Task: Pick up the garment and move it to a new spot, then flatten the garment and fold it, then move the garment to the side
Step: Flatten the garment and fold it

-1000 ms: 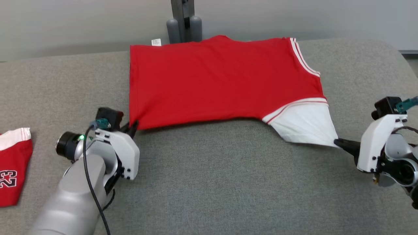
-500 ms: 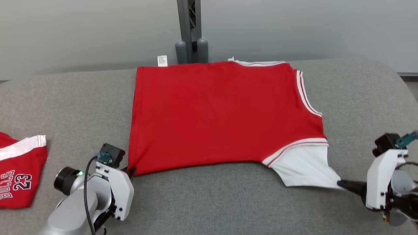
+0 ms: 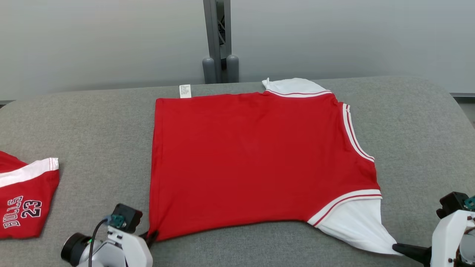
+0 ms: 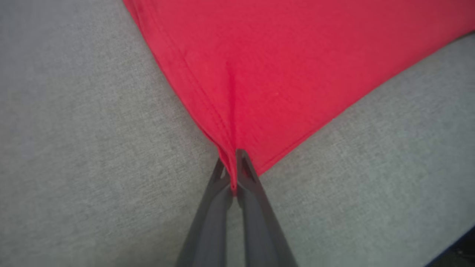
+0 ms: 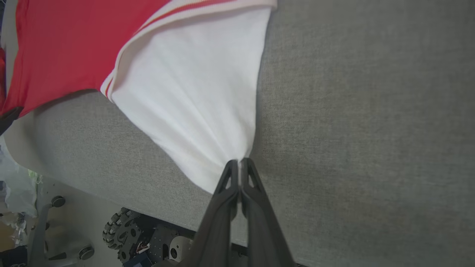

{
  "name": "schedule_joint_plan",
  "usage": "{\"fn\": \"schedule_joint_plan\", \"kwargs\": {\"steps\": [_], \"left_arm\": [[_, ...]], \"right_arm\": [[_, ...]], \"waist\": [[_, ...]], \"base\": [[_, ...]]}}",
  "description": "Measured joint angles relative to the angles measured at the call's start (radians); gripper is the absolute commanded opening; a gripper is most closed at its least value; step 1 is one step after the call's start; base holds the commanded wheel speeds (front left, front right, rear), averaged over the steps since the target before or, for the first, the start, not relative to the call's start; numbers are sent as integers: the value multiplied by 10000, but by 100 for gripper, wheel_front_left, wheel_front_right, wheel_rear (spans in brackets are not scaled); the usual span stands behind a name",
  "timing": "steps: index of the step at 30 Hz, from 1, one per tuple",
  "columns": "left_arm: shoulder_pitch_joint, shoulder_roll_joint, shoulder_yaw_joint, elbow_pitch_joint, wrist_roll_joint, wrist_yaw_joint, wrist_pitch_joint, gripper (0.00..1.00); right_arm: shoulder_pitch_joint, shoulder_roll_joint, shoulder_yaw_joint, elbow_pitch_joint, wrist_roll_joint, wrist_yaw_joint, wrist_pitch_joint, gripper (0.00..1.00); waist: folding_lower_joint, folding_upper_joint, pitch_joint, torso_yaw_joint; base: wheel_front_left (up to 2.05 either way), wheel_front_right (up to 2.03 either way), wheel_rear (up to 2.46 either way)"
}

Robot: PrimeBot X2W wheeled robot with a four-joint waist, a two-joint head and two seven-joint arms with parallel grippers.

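The garment (image 3: 256, 163) is a red jersey with white sleeves and striped trim, spread nearly flat on the grey table (image 3: 92, 126). My left gripper (image 3: 151, 235) is shut on its near left corner, and the red hem (image 4: 237, 111) bunches into a crease between the fingers (image 4: 248, 178). My right gripper (image 3: 396, 247) is shut on the tip of the near white sleeve (image 3: 356, 230). In the right wrist view that white sleeve (image 5: 193, 104) fans out from the pinched tip (image 5: 239, 165). A small white label (image 3: 184, 91) sticks out at the far left corner.
A second red garment (image 3: 22, 200) printed with a number lies folded at the table's left edge. A grey post (image 3: 219, 40) rises behind the far edge. The table's near edge shows in the right wrist view, with wheels (image 5: 122, 230) on the floor below.
Both grippers have drawn the garment toward the table's near edge while the head camera tilted up. The far white sleeve has come into sight and the cloth lies flatter.
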State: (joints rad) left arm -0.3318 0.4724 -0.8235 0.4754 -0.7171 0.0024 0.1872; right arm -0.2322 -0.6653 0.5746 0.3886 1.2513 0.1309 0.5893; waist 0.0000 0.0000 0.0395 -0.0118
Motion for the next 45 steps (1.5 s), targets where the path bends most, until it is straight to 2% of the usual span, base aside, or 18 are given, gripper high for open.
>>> {"fn": "schedule_joint_plan", "kwargs": {"steps": [5,8,14,21,33,45], "left_arm": [[997,907,184,-2098,-387,612,616,0],[1481,1350,286,-3221,-708,796,951,0],[2027,2127,240,-4665,-982,811,1507,0],[2079,2629,92,-5095,-924,765,1908,0],[2255,3093,-201,-5494,-1241,635,2872,0],[2213,3055,299,-5962,-1770,807,2742,0]], "right_arm": [[662,-12,-686,-627,-109,0,240,0],[1061,6,-1116,-1001,-119,0,493,0],[1943,134,-1967,-1628,-194,0,1588,0],[2751,343,-2830,-2178,-362,0,3099,0],[4070,1636,-4899,-3430,-1515,0,5415,0],[4027,3540,-6707,-4767,-2775,0,6301,0]], "waist": [[0,0,64,38],[0,0,109,86],[0,0,76,177],[0,0,-32,172],[0,0,-148,99],[0,0,74,104]], "base": [[0,0,0],[0,0,0],[0,0,0],[0,0,0],[0,0,0],[0,0,0]]}}
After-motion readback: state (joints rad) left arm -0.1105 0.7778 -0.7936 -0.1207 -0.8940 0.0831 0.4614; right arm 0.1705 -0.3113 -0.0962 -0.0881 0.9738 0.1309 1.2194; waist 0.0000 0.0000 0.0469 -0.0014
